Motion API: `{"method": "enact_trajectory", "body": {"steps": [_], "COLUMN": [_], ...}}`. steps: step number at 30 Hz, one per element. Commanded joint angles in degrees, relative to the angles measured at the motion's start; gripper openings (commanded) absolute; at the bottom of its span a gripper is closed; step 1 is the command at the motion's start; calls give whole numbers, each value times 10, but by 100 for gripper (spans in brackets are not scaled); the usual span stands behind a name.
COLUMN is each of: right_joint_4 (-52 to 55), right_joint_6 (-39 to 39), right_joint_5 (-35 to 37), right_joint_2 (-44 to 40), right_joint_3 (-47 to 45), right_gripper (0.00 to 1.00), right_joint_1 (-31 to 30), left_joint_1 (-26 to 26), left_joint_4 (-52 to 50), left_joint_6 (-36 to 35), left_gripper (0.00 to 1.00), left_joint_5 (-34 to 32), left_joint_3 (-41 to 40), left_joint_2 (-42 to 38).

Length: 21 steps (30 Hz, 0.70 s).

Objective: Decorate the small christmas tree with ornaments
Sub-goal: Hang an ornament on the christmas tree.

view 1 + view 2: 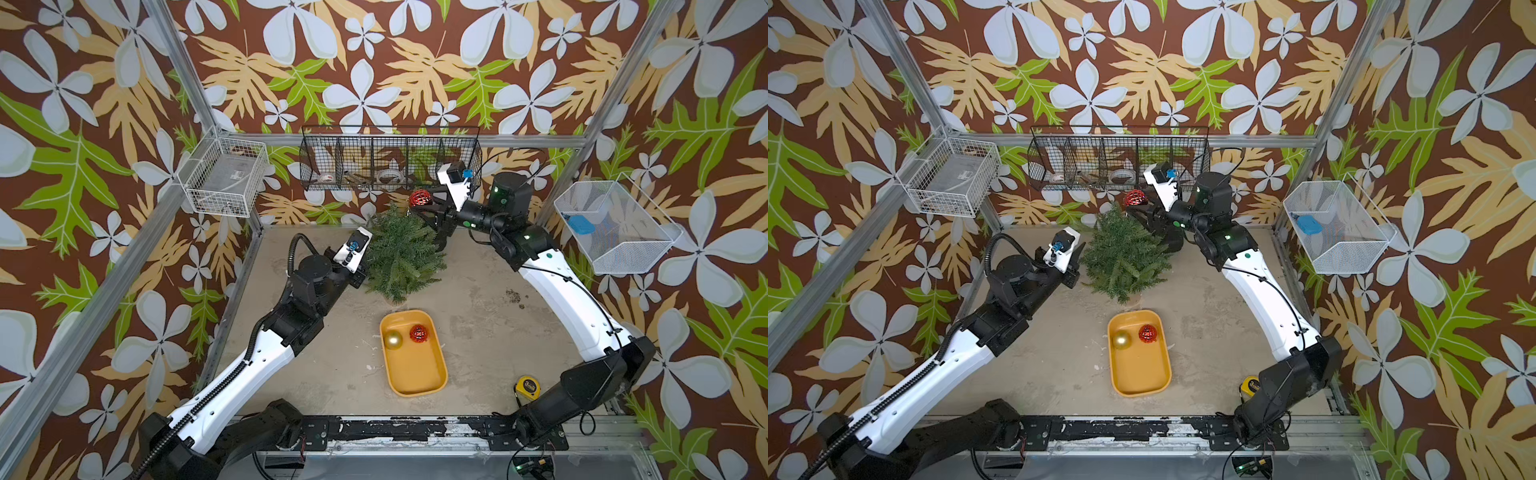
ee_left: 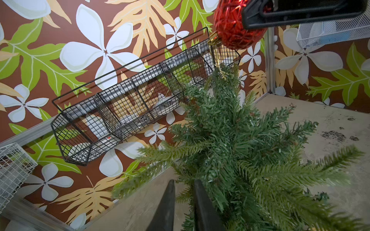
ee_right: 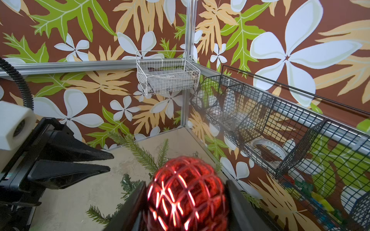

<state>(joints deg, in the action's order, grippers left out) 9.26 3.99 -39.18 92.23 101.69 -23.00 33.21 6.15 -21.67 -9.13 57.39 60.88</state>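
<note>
Right wrist view showed the right pincer (image 3: pixel 185 188) clamped on a red ornament (image 3: pixel 186 204) just over the small christmas tree (image 1: pixel 399 253), unhung, the left pincer (image 2: pixel 184 183) narrowly parted beside its branches, and the top views showed a gold ornament (image 1: pixel 392 340) and second red ornament (image 1: pixel 419 333) lying in the yellow tray (image 1: pixel 415 392), so I reckoned most remained.

The tree (image 1: pixel 399 257) stands at centre frame, just above the yellow tray (image 1: pixel 415 390). The right gripper (image 1: pixel 425 203) clasps a red bauble (image 1: pixel 419 198) just up and right of the treetop, below the black wire basket (image 1: pixel 390 183). The left gripper (image 1: pixel 367 255) sits against the tree's left edge, its jaws hidden. In the tray's upper end lie a gold bauble (image 1: pixel 392 340) and a second red bauble (image 1: pixel 419 333), side by side, slightly apart. A tape measure (image 1: pixel 525 386) lies at lower right, beside the right arm.
</note>
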Motion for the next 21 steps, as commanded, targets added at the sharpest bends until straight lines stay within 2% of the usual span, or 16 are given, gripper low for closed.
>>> {"method": "enact_trajectory", "body": {"steps": [1,6,21], "right_joint_4": [-5,2,12], "right_joint_6": [-6,-2,26], "right_joint_5": [-7,0,33], "right_joint_2": [12,27,0], "right_joint_3": [25,47,-8], "right_gripper": [46,46,46], "right_joint_1": [-4,-6,-6], "left_joint_1": [-1,-1,-1], "left_joint_4": [4,3,3], "left_joint_6": [3,3,1], "left_gripper": [20,20,19], "left_joint_5": [2,1,1], "left_joint_3": [3,2,1], "left_joint_2": [-2,-2,-2]}}
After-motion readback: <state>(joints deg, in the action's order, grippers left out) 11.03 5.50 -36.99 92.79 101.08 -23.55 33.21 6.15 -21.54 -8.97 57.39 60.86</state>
